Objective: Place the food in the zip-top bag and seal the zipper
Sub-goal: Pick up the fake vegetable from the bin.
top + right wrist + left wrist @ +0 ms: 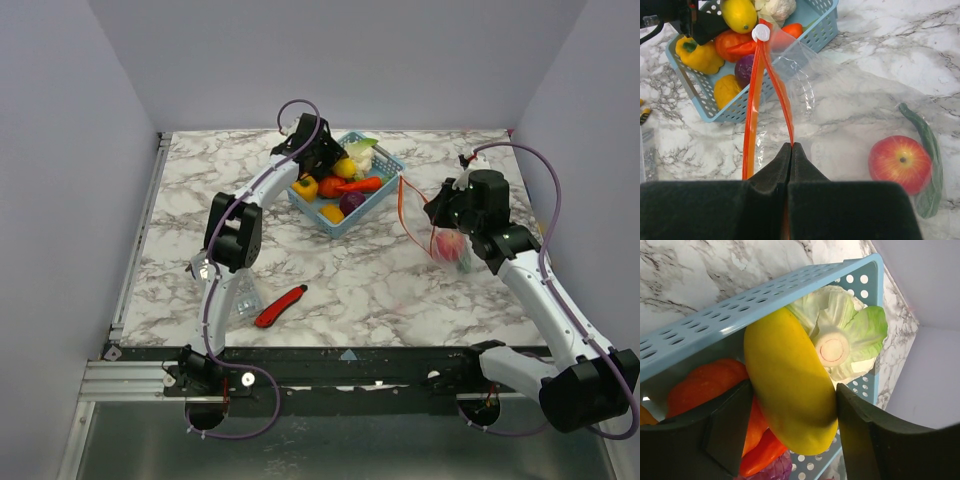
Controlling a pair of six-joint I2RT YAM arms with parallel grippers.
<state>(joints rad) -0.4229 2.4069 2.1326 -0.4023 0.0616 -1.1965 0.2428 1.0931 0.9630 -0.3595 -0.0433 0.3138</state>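
Note:
My left gripper (795,425) reaches into the blue basket (715,325), and both fingers press on a yellow fruit (790,385). A cabbage (840,340) and orange and red pieces (700,385) lie beside it. From above, the left gripper (335,160) sits at the basket's far corner. My right gripper (791,146) is shut on one lip of the zipper (752,110), holding the zip-top bag (850,110) open beside the basket. A red apple (900,162) and a green cucumber (927,150) lie inside the bag. The white slider (761,33) sits at the strip's far end.
The basket (375,205) also holds a yellow pepper, a purple piece and other toy food. A red utility knife (280,306) and a clear ridged box (240,295) lie on the marble table near the left arm's base. Walls enclose the table on three sides.

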